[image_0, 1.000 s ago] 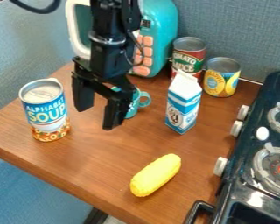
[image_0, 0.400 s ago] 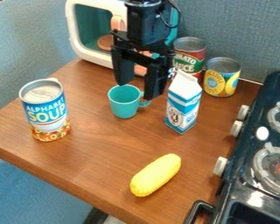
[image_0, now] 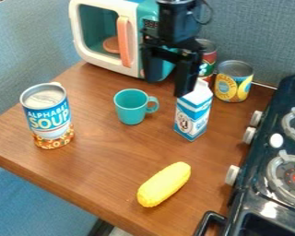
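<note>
Mug, one: teal, plastic-looking, with a loop handle [image_0: 131,110], upright near the middle of the brown wood-grain table [image_0: 107,161]. Carton, one: white and blue, gable-topped [image_0: 193,117], upright, to the right of the mug and apart from it. Corn cob, one: yellow, toy [image_0: 164,184], lying at a slant nearer the camera. Cans, three: one tall soup can, blue and white with a pale lid [image_0: 48,117], at the left; one short yellow can with a grey metal top [image_0: 233,82] and one red and green can [image_0: 208,62], side by side behind the carton. Toy microwave, one: teal with a white front and an orange handle [image_0: 107,34], at the back. Toy stove, one: black [image_0: 251,198], at the right, two burners in view.

Pose: the black arm [image_0: 178,23] came in from the top edge; its black two-finger gripper [image_0: 168,87] hung downward, fingers parted, released and grasping nothing. One fingertip overlapped the carton's peak in the view; whether they touched could not be told.

Labels: large white lettering on the soup can's blue band; dark lettering on the yellow can; a round dark emblem on the carton.
</note>
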`<state>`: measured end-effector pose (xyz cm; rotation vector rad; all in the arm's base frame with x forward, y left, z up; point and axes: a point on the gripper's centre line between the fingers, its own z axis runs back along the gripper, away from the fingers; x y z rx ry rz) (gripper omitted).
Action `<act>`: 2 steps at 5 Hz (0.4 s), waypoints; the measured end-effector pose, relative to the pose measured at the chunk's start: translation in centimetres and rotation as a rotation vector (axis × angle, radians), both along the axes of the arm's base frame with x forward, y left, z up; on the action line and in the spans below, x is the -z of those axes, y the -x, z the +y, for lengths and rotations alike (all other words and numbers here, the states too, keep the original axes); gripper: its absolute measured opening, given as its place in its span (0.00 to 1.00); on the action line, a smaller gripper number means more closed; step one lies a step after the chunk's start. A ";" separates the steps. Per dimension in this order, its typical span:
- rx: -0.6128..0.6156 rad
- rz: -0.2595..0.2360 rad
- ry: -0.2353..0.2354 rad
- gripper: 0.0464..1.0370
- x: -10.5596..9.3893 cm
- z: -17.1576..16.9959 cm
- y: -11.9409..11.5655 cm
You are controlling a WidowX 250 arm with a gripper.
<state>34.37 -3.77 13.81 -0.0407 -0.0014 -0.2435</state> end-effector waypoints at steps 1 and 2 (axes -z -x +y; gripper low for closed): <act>0.035 -0.030 -0.068 0.96 -0.3 -1.9 -1.4; 0.033 -0.046 -0.108 0.96 -0.4 -1.9 -2.2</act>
